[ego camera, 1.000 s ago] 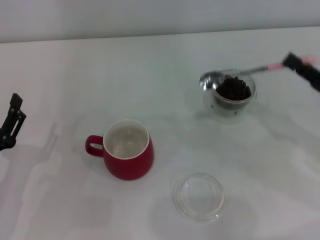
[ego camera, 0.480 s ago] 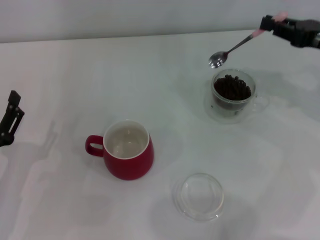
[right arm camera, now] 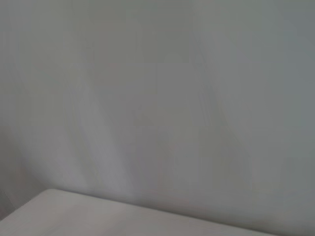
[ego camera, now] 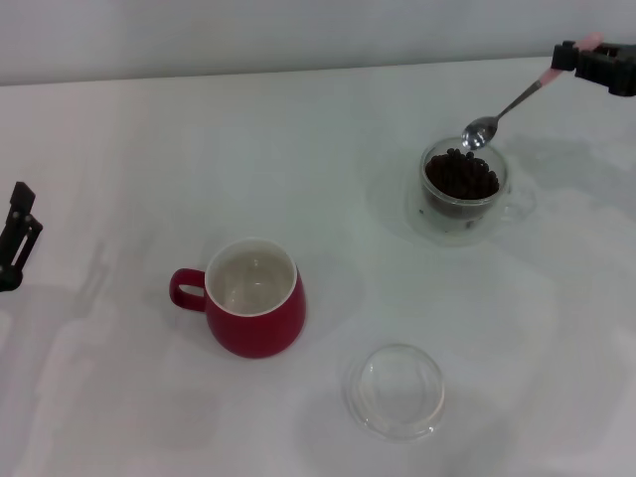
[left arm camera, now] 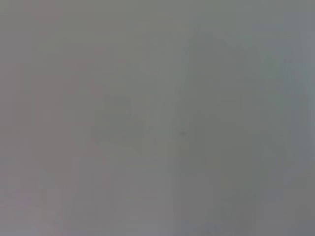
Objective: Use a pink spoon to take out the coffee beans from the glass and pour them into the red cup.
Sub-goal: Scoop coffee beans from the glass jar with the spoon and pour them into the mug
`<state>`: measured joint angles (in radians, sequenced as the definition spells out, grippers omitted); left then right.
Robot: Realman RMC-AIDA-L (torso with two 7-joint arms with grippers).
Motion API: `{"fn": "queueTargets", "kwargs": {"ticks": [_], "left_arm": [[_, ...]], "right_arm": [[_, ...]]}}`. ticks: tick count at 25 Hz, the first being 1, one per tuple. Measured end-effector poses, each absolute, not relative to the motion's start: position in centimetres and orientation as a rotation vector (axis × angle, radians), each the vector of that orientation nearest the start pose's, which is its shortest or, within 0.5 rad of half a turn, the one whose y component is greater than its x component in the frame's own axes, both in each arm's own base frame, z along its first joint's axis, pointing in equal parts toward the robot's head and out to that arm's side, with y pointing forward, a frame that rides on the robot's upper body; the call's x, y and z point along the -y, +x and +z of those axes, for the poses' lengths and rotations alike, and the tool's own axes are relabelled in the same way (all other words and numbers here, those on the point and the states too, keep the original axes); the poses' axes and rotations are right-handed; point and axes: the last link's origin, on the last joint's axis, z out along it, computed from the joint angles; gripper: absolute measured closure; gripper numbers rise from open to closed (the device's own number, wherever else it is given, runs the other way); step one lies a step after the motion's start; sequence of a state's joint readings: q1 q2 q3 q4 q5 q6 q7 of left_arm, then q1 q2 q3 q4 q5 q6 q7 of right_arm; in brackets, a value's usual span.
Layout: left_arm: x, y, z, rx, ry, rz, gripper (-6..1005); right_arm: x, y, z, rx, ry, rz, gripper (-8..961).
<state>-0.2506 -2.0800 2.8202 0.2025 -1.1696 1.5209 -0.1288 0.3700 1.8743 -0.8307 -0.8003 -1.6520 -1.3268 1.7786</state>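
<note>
The right tool [ego camera: 574, 52] sits high at the far right of the head view, up and to the right of the glass [ego camera: 464, 191], and it is clamped on the pale pink handle end of the pink spoon [ego camera: 507, 107]. From there the spoon slants down toward the glass, its shiny bowl hanging just over the far rim, right above the coffee beans [ego camera: 461, 175]; whether the bowl touches the rim or the beans cannot be told. The beans lie in a dark heap inside the glass, which stands upright on the white counter [ego camera: 328, 149], its small clear handle pointing right. The red cup [ego camera: 254, 298] stands upright well to the left of the glass and nearer the robot, its white inside showing and its loop handle turned away from the glass. A low clear dish [ego camera: 396, 391] lies on the counter nearer the robot than the glass, apart from both vessels. The left tool [ego camera: 14, 238] hangs far to the left of the glass, at the view's edge, holding nothing; how far it is open cannot be told. Both wrist views show only plain pale surface.
</note>
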Motion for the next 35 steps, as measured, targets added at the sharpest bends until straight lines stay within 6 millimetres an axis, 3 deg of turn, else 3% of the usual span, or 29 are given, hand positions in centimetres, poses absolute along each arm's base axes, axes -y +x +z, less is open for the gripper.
{"fn": "queueTargets", "kwargs": {"ticks": [20,35], "left_arm": [[-24.4,-32.0,-3.3,0.434,-1.664,-0.883,199],[-24.5,-31.8,-3.3,0.428,-1.669,-0.889,199]], "right_arm": [[-34.3,32.1,8.6,-1.045,-2.284,0.605,775],[-34.5,32.0,8.3,-1.333,-2.173,0.711,766]]}}
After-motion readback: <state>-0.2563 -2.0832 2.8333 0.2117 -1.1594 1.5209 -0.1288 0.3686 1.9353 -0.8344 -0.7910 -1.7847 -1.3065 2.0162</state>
